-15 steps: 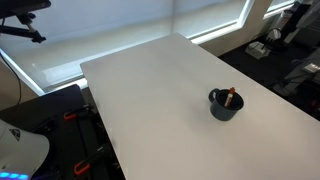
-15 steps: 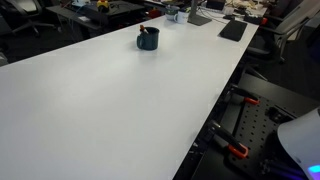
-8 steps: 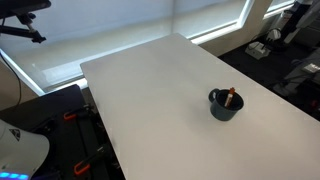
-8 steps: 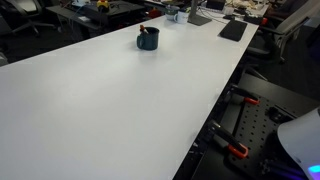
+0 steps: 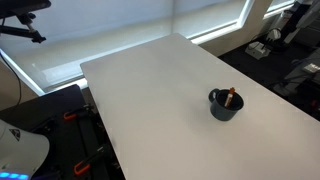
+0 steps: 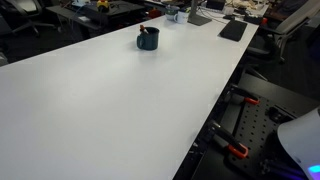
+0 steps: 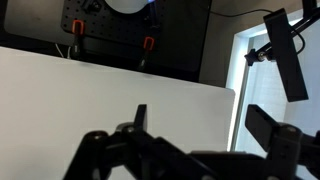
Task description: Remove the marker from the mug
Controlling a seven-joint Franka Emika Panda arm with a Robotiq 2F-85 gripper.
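The dark blue-black mug stands upright on the white table, and it also shows small and far in an exterior view. The orange-red marker leans inside the mug with its top end poking above the rim. The gripper shows only in the wrist view. Its two black fingers are spread wide apart with nothing between them. It hangs above bare table near the table's edge. The mug and marker are out of the wrist view. The arm's white base shows at the edge of both exterior views.
The white table is long and wide. A black base with orange clamps sits beside the table edge. Office desks and clutter lie beyond the far end. A camera stand stands by the bright window.
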